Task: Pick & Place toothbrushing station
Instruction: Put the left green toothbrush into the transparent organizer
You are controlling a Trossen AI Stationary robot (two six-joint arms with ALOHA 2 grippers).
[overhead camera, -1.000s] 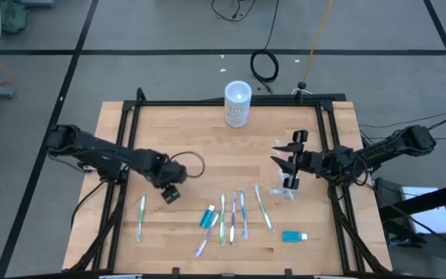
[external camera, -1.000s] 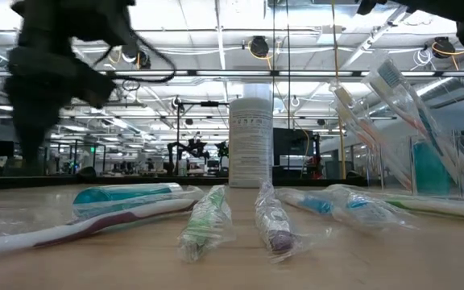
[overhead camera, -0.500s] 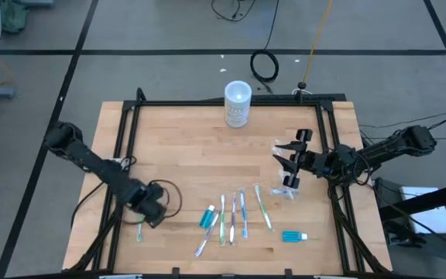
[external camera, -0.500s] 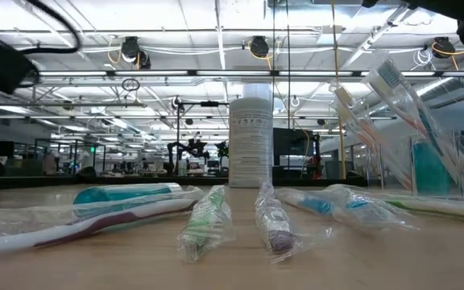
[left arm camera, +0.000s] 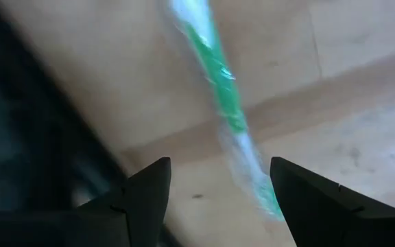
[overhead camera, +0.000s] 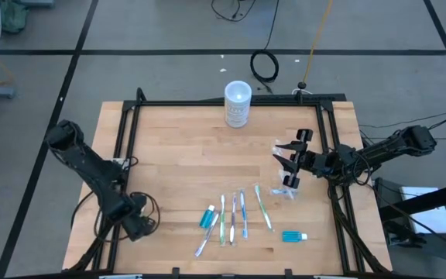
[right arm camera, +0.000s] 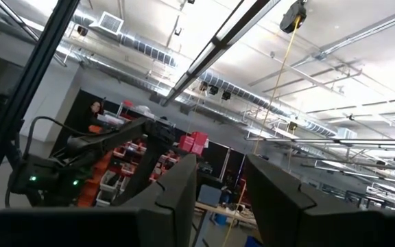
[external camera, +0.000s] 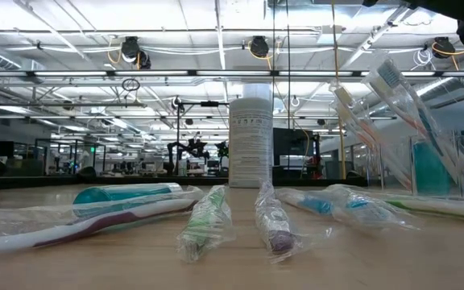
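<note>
Now we are looking down on the worktop (overhead camera: 192, 155), with the frosted container (overhead camera: 238, 104) standing at its far edge. Our left gripper (left arm camera: 214, 189) is hovering spread over a wrapped green toothbrush (left arm camera: 221, 96) at the near-left corner. Our right gripper (overhead camera: 288, 164) is raised high over the right side of the worktop; whether it is pinching anything, we cannot tell. Loose toothbrushes (overhead camera: 235, 215) and teal tubes (overhead camera: 293, 235) are lying near centre.
</note>
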